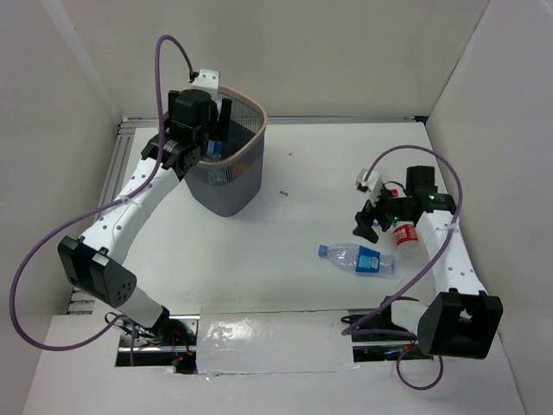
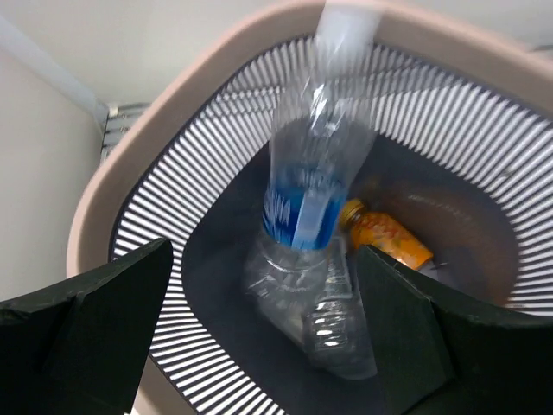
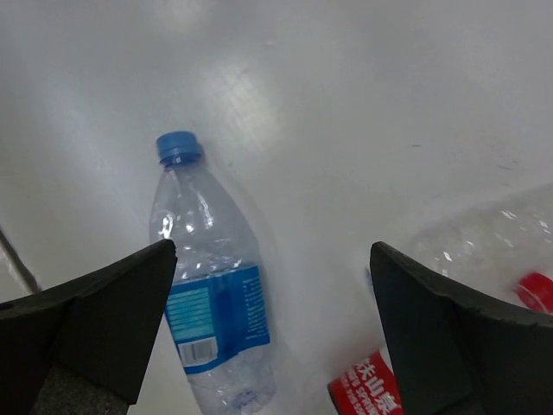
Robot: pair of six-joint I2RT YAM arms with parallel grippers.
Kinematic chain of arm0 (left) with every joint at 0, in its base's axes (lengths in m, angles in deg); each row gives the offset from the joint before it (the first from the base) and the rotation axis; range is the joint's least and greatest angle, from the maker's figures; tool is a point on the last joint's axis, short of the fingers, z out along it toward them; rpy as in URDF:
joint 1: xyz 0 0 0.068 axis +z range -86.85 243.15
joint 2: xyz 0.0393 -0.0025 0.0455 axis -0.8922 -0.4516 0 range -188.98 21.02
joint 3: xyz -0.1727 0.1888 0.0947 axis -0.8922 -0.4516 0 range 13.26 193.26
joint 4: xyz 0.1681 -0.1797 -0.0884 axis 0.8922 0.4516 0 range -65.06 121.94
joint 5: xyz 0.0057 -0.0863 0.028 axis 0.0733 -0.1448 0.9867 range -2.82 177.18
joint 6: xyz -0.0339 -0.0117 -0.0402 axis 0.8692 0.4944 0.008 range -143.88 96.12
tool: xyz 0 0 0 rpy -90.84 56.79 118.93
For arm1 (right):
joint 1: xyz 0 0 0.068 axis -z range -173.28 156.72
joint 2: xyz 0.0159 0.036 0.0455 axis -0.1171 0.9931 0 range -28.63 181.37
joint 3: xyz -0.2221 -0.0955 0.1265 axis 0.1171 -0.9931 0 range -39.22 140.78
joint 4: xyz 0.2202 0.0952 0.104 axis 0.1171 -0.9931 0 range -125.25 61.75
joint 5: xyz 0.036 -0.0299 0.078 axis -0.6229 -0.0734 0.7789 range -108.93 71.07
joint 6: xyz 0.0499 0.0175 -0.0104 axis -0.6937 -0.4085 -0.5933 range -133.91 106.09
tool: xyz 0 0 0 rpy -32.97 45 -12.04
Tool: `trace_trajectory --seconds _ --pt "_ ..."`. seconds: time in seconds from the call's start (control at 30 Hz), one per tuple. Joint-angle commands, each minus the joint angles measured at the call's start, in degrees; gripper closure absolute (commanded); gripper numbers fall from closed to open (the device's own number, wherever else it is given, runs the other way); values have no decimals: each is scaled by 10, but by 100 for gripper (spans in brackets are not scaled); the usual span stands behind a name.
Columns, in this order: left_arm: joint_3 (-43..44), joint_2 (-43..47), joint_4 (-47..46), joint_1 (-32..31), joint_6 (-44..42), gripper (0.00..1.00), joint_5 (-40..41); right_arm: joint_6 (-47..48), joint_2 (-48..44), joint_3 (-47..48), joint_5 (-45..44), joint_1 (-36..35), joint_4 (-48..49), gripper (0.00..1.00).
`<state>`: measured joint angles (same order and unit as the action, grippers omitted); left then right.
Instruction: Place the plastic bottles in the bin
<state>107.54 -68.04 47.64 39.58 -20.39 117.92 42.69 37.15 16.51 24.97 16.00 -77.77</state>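
The bin stands at the far left, and my left gripper hangs open above its mouth. In the left wrist view a blue-labelled plastic bottle is blurred between my open left gripper and the bin, free of the fingers. An orange bottle and a plain clear bottle lie at the bin's bottom. At the right my right gripper stands open over the table between a blue-labelled bottle and a red-labelled bottle, with nothing in my right gripper.
White walls close in the table on the left, right and far sides. A shiny clear sheet covers the near edge between the arm bases. A small dark speck lies on the table right of the bin.
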Motion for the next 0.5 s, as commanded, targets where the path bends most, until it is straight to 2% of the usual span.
trace_trajectory --seconds 0.0,0.1,0.2,0.23,0.33,0.43,0.47 --pt "52 37 -20 -22 11 0 -21 56 -21 -32 -46 -56 -42 0" --pt "46 71 -27 -70 11 0 -64 22 -27 -71 -82 -108 -8 0" --pt "-6 133 -35 -140 -7 0 -127 -15 -27 -106 -116 -152 26 0" --pt "-41 148 -41 -156 -7 0 -171 -21 -22 -115 -126 -157 35 0" --pt "-121 201 -41 -216 12 0 -209 -26 -16 -144 -165 -157 63 0" --pt "-190 241 -35 -271 45 0 -191 -26 -11 -162 -195 -157 74 0" --pt "-238 250 -35 -291 69 0 -185 -26 -6 -168 -203 -162 80 0"
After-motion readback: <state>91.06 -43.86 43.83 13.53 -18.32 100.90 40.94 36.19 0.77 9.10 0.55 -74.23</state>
